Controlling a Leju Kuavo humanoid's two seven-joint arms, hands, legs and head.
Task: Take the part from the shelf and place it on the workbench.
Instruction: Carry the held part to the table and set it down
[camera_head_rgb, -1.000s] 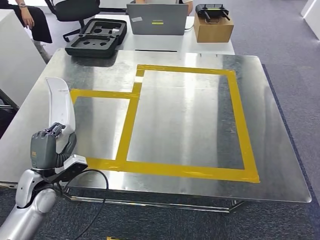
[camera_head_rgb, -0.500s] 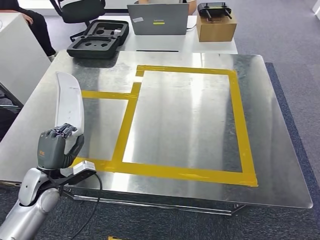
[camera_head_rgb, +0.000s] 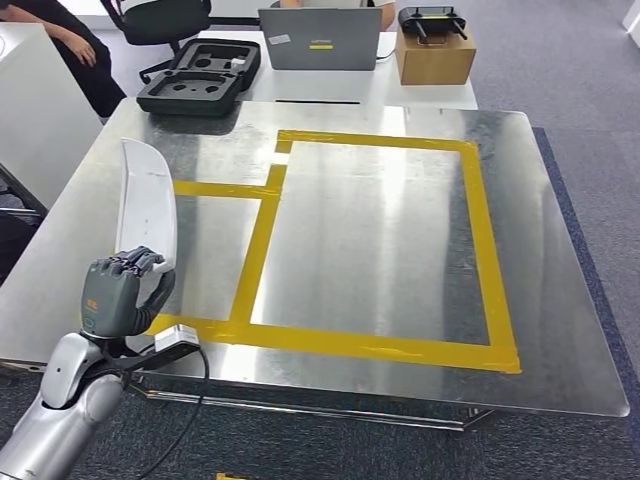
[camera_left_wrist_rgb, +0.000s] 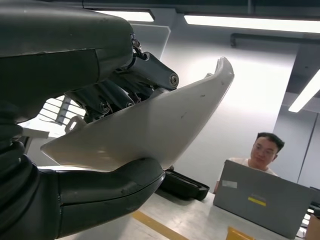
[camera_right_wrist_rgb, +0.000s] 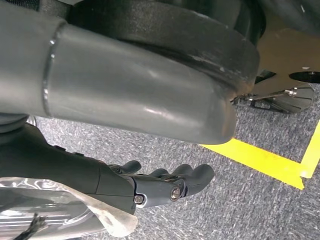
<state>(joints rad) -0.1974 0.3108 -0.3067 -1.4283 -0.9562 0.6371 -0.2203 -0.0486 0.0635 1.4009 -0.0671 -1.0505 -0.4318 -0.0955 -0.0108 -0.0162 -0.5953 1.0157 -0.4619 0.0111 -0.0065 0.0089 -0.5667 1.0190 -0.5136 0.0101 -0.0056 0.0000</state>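
The left hand (camera_head_rgb: 121, 295) grips the white part (camera_head_rgb: 147, 205) at its lower end, holding it upright over the near left corner of the workbench (camera_head_rgb: 362, 250). The right hand (camera_right_wrist_rgb: 166, 187) hangs over grey carpet (camera_right_wrist_rgb: 241, 200), fingers loosely extended and holding nothing. Beyond the workbench stand a laptop (camera_head_rgb: 321, 38) and a black case (camera_head_rgb: 200, 75).

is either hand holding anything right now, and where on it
The left hand grips the white curved part by its lower end, thumb on one face, fingers on the other. The right hand holds nothing.
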